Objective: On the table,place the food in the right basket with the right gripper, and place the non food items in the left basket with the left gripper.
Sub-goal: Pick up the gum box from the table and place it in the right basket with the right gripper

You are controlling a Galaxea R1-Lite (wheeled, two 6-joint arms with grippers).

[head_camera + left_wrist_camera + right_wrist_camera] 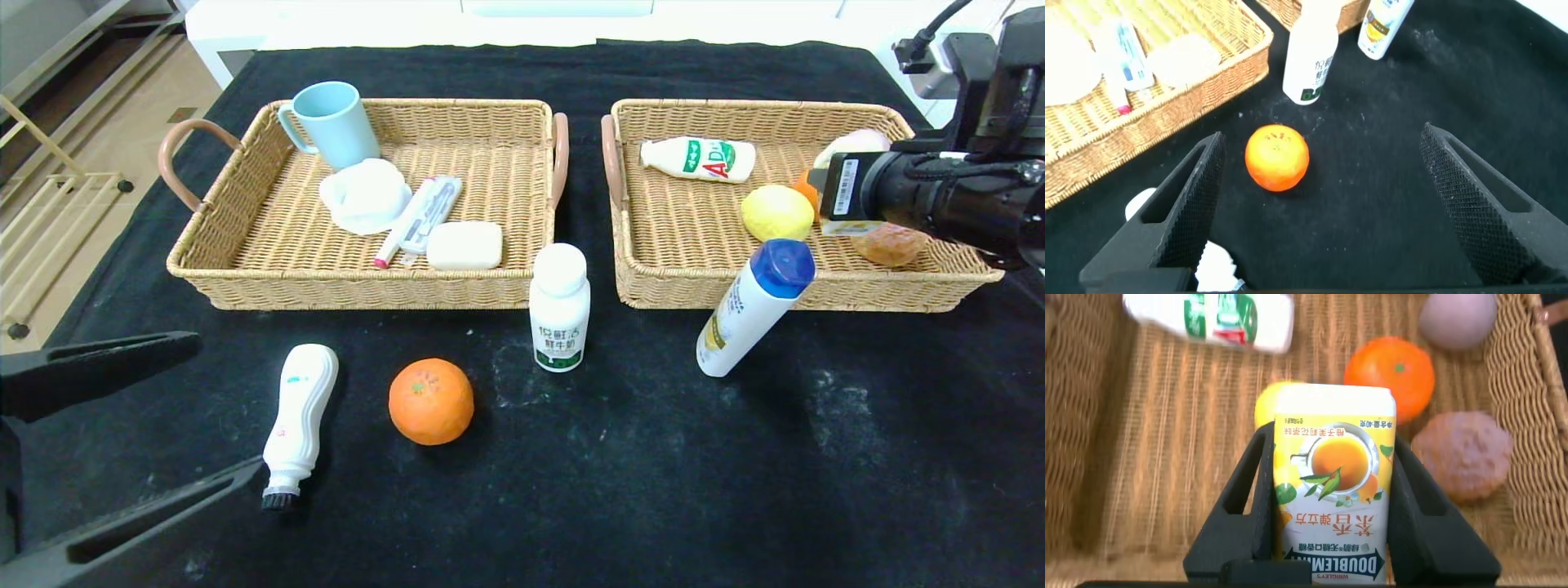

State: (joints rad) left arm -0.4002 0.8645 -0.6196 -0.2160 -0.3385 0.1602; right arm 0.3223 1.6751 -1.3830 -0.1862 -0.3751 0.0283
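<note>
1. The right gripper point(1333, 506), clamped on the carton point(1333, 478), hangs over the right basket point(694, 237).
2. Lower into bare wicker beside the lemon point(776, 212), then release.
3. The left gripper point(1323, 212) waits spread above the table point(653, 457).

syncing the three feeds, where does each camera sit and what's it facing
Head: high on the robot, facing down at the table and both baskets; both arms show at the edges.
Left wrist: on the left arm, low over the table, facing the orange; open left gripper jaws frame it.
Right wrist: above the right basket; right gripper shut on the chewing gum carton.
Shared: head and left wrist both show the orange.
</note>
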